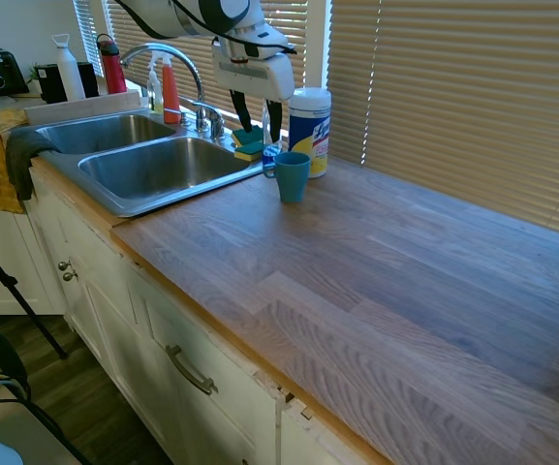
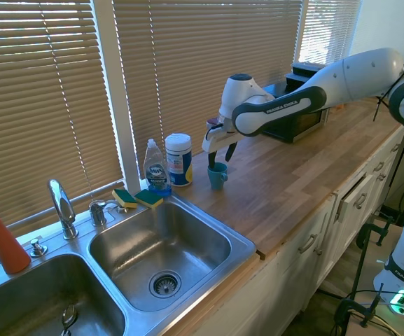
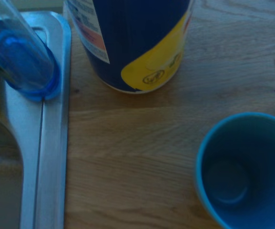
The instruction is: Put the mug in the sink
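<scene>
wooden counter [image 1: 376, 262] by a blinded window: the mug [image 1: 292, 176] stands upright just below the end effector [image 1: 257, 116], whose fingers hang spread and empty. to grip well, i'd lower one finger inside the rim, pinch the wall, then carry it over the sink [image 1: 124, 199].

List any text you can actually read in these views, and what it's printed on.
"FRANKA EMIKA": on the arm's forearm.
Wipes canister label: "Lysol"; the rest too small in the exterior views, blurred in the wrist view.
Dish soap bottle label: "DAWN".
Mug: no print.
</scene>
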Available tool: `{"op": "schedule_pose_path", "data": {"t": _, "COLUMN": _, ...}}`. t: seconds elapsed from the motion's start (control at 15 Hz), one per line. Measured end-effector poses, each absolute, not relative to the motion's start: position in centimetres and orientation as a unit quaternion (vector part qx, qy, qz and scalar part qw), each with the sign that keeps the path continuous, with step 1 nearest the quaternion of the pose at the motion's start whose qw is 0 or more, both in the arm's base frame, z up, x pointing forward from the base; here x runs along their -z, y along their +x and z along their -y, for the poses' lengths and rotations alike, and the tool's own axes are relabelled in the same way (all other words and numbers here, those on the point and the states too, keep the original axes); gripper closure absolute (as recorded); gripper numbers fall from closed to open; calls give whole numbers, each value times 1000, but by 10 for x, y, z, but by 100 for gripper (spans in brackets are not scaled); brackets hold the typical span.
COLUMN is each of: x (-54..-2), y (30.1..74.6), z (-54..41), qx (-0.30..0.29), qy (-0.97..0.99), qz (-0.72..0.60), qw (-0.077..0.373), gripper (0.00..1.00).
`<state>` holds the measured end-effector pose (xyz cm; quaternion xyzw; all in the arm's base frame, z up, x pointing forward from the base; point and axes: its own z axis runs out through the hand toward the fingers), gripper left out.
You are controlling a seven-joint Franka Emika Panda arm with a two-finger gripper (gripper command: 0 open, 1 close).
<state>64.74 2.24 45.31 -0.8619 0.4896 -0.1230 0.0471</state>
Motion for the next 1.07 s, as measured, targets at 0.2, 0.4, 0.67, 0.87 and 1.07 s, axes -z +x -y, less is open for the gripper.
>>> {"op": "schedule_pose_path", "data": {"t": 0.2, "x": -425, "y": 678, "z": -23, "qx": 111, "qy": -858, "qz": -499, "qw": 38, "gripper": 0}}
{"op": "schedule_pose_path", "data": {"t": 0.4, "x": -397, "y": 699, "z": -19, "qx": 95, "qy": -856, "qz": -507, "qw": 29, "gripper": 0}}
{"op": "schedule_pose_path", "data": {"t": 0.67, "x": -365, "y": 706, "z": -24, "qx": 73, "qy": -857, "qz": -509, "qw": 24, "gripper": 100}}
{"op": "schedule_pose_path", "data": {"t": 0.87, "x": -362, "y": 706, "z": -27, "qx": 68, "qy": -856, "qz": -512, "qw": 29, "gripper": 100}}
{"op": "schedule_pose_path", "data": {"t": 1.07, "x": -362, "y": 706, "z": -25, "qx": 65, "qy": -854, "qz": -515, "qw": 31, "gripper": 100}}
